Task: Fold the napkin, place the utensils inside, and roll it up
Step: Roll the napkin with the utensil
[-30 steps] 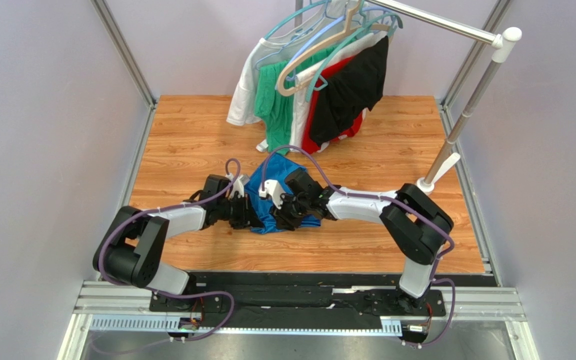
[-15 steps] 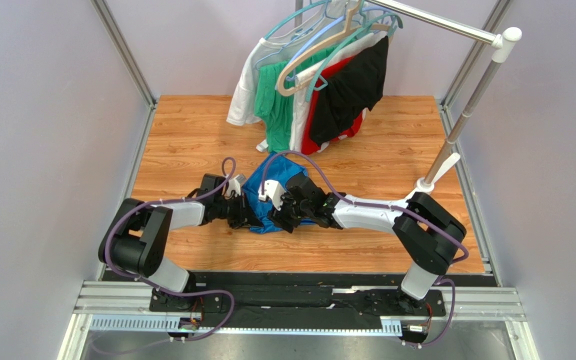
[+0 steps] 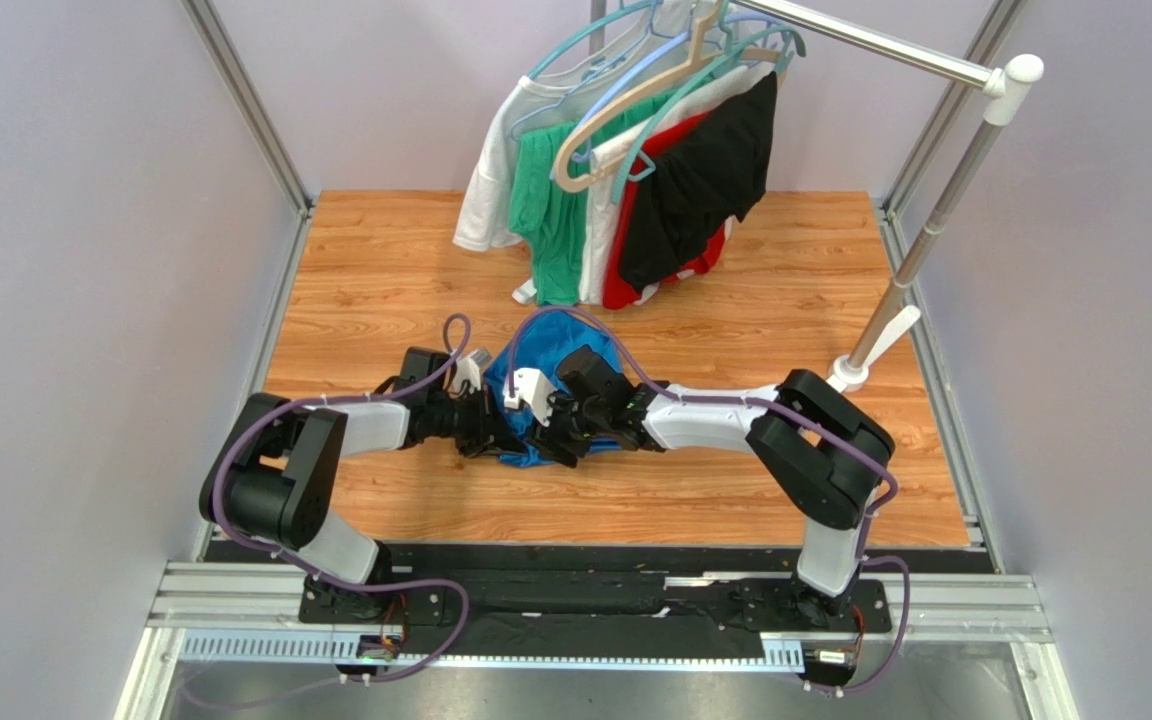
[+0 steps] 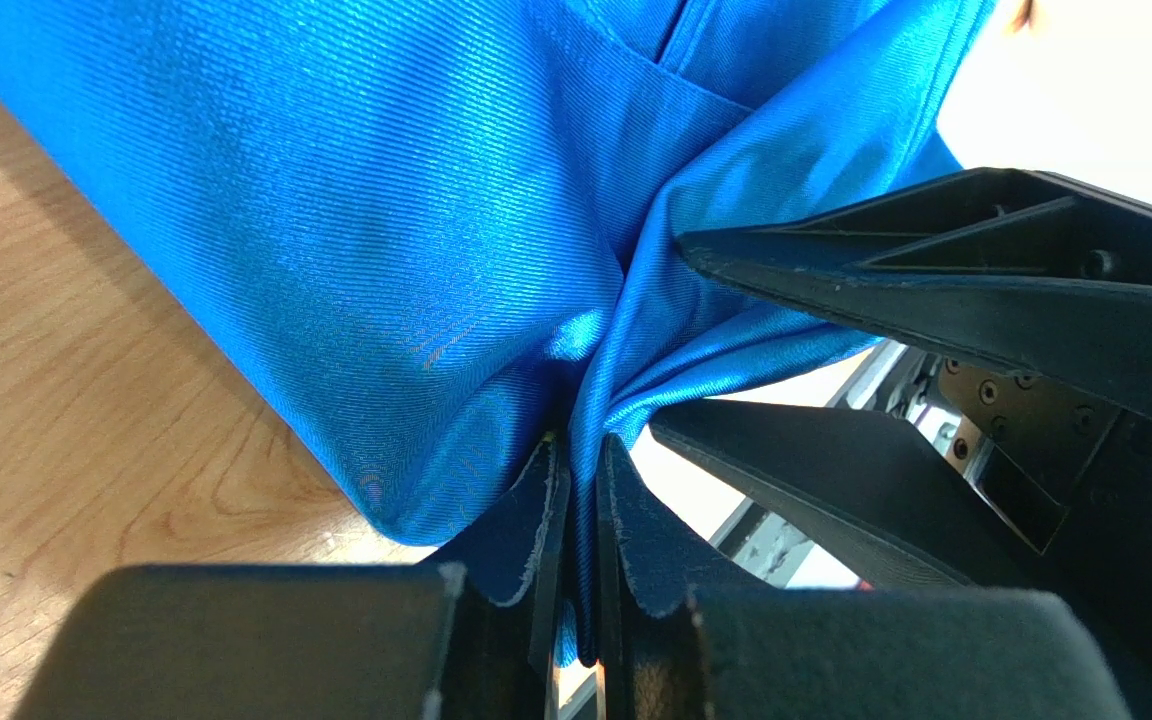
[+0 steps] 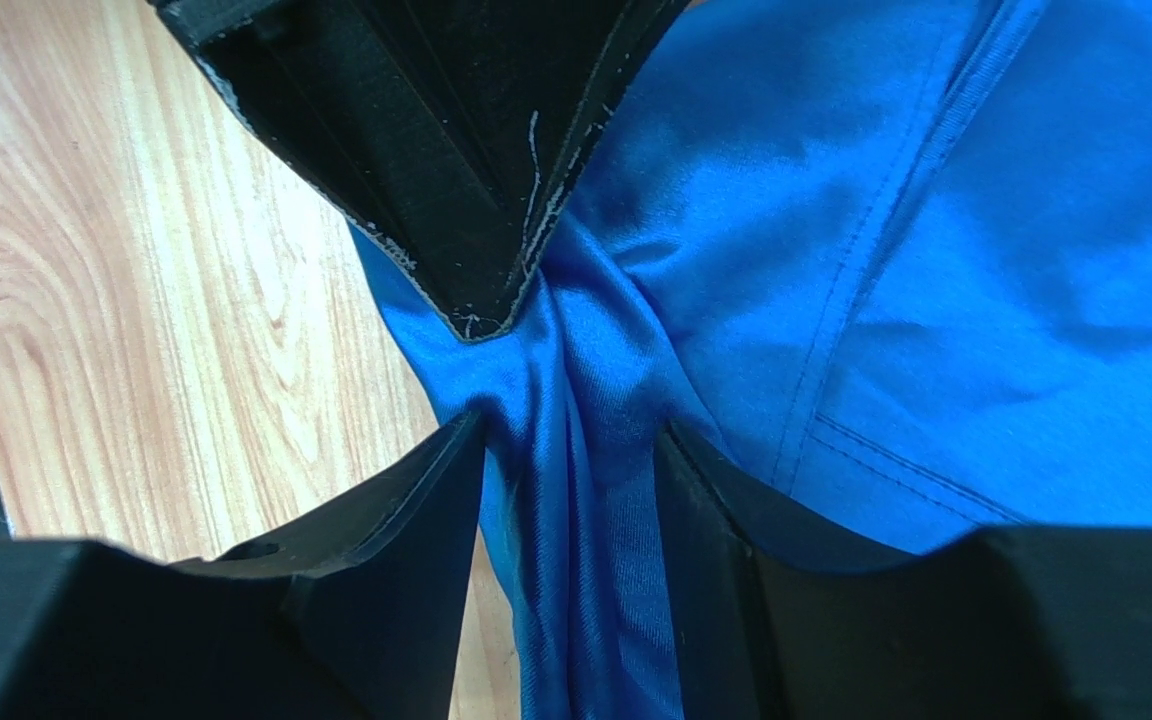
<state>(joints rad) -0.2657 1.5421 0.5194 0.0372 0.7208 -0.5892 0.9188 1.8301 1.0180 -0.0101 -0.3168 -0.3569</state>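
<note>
**Top external view.** Item: napkin [image 3: 543, 342], royal-blue, lying bunched on the wooden table [image 3: 387, 270] near its middle, its far corner almost reaching the hems of the hung garments [image 3: 642, 180]. Left gripper [image 3: 492, 426] and right gripper [image 3: 558, 432] stood tip to tip over its near part. Their jaws were too small here to judge.

**Left wrist view.** Left gripper [image 4: 575, 468] was pressed together on a fold of the napkin [image 4: 387, 195], with cloth pleating out from the pinch. This was likely an anchor, so that the fabric could be drawn taut for folding. The right gripper's fingers [image 4: 973, 285] stood spread just beyond, a twisted band of cloth running between them.

**Right wrist view.** Right gripper [image 5: 567, 443] was spread, straddling that gathered band of napkin [image 5: 913, 225] directly below the left gripper's fingers [image 5: 432, 135]. Whether its pads pressed the cloth could not be told. The placement suggested a fresh grasp being prepared beside the held point.
</note>
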